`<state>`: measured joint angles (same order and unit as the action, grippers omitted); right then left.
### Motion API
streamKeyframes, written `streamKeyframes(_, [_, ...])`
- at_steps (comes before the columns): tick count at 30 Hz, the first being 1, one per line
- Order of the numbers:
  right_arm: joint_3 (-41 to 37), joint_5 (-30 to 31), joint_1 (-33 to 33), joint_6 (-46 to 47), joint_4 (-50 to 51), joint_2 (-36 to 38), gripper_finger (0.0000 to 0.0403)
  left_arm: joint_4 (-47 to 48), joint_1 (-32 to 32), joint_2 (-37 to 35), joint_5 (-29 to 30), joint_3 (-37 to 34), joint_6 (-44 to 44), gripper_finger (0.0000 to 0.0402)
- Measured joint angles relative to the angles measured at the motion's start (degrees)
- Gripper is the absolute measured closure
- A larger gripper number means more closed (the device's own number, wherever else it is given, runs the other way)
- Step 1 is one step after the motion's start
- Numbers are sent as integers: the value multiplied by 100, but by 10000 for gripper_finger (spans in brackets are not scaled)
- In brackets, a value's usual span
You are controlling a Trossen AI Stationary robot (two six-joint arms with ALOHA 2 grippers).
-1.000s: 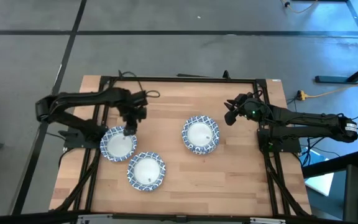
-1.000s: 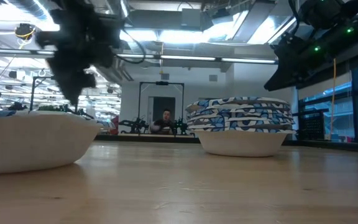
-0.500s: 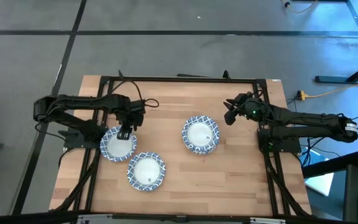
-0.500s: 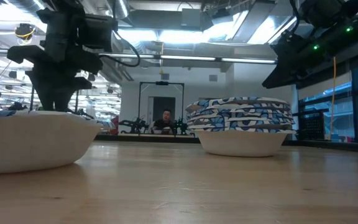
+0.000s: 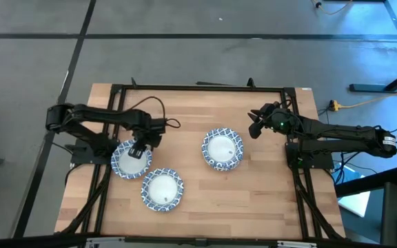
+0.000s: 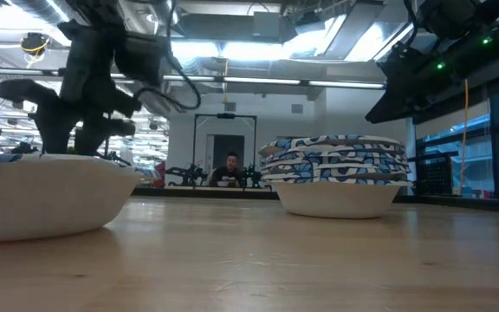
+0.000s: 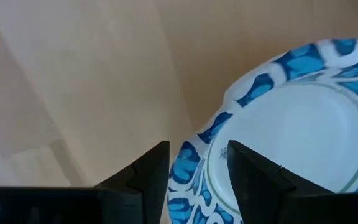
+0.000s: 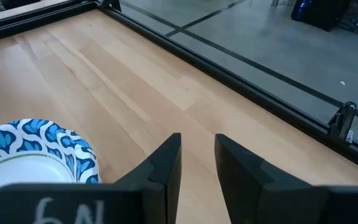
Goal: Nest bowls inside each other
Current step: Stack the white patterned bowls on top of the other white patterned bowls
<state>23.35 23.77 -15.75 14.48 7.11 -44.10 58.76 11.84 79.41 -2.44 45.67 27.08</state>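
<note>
Three lots of white bowls with blue-patterned rims stand on the wooden table: a single bowl (image 5: 131, 160) at the left, a single bowl (image 5: 163, 189) nearer the near edge, and a nested stack of several (image 5: 222, 149) (image 6: 334, 178) right of the middle. My left gripper (image 5: 138, 148) (image 7: 197, 168) is open and low over the left bowl's far-right rim (image 7: 191, 165), one finger outside it and one over the white inside. My right gripper (image 5: 256, 127) (image 8: 197, 162) hovers beyond the stack's far right side, slightly open and empty.
A black frame (image 5: 198, 87) runs round the table top. Bare wood lies between the stack and the two single bowls, and along the far edge. The low view has a bowl (image 6: 50, 195) close at the left, and a person (image 6: 228, 169) far off in the room.
My left gripper has come down and moved slightly toward the table's left and near edges, from above the left bowl's far side to its rim. The bowls and my right arm have stayed where they were.
</note>
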Motion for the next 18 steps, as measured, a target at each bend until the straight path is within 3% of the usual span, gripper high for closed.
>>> streamKeyframes(13, [0,-5,1,-1,9,0,305,-63,0,861,19,0,58,249])
streamKeyframes(18, [0,-5,2,-2,11,0,305,-85,2,866,19,0,51,284])
